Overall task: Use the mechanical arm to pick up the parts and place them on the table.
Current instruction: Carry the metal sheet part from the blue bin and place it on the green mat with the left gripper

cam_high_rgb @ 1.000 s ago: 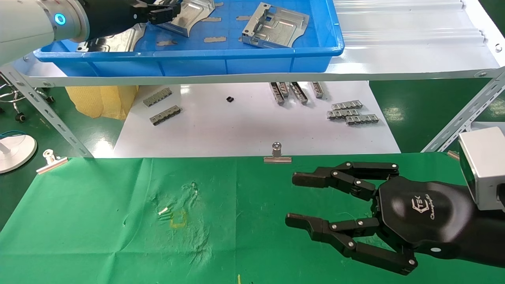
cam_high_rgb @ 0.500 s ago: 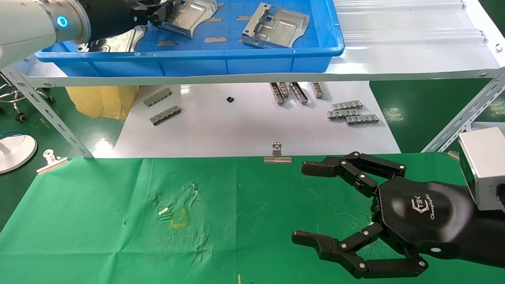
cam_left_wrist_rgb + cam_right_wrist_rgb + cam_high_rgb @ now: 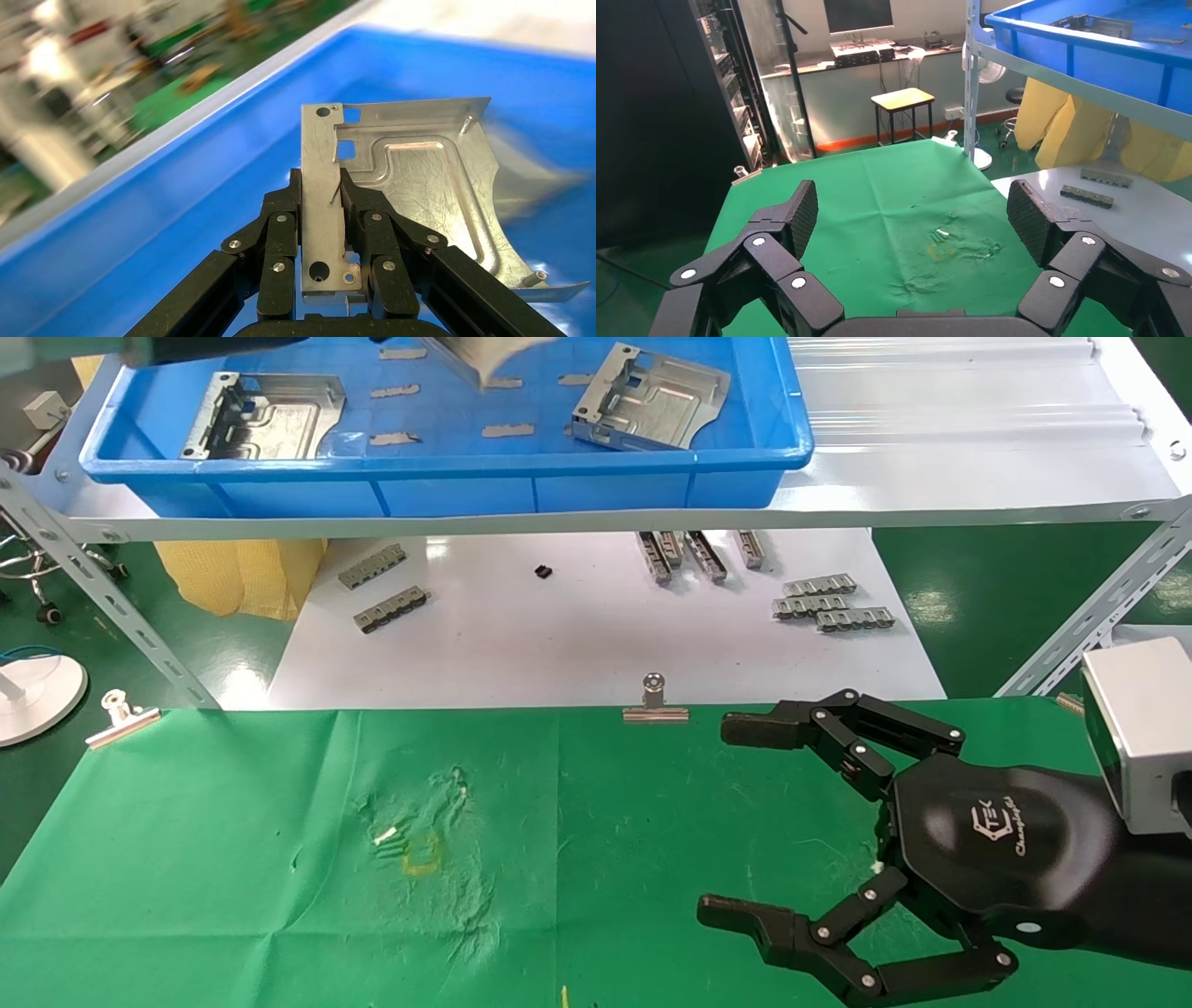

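Observation:
In the left wrist view my left gripper (image 3: pixel 320 186) is shut on the bent flange of a silver ribbed part (image 3: pixel 422 175) and holds it above the blue tray (image 3: pixel 176 210). In the head view only a blurred corner of that part (image 3: pixel 475 356) shows at the top edge. Two more parts lie in the tray (image 3: pixel 559 491), one at the left (image 3: pixel 265 413) and one at the right (image 3: pixel 652 398). My right gripper (image 3: pixel 734 820) is wide open and empty over the right side of the green cloth table (image 3: pixel 233 896). The yellow square mark (image 3: pixel 421 854) lies left of it.
The tray stands on a grey shelf with slanted metal struts (image 3: pixel 93 589) at both sides. Small slotted strips (image 3: pixel 824 603) lie on the white board (image 3: pixel 559 645) below. Silver clips (image 3: pixel 655 705) hold the cloth's far edge. Flat grey scraps (image 3: pixel 507 430) lie in the tray.
My left gripper has lifted the held part up and almost out of the head view, uncovering the part at the tray's left. My right gripper has opened wider.

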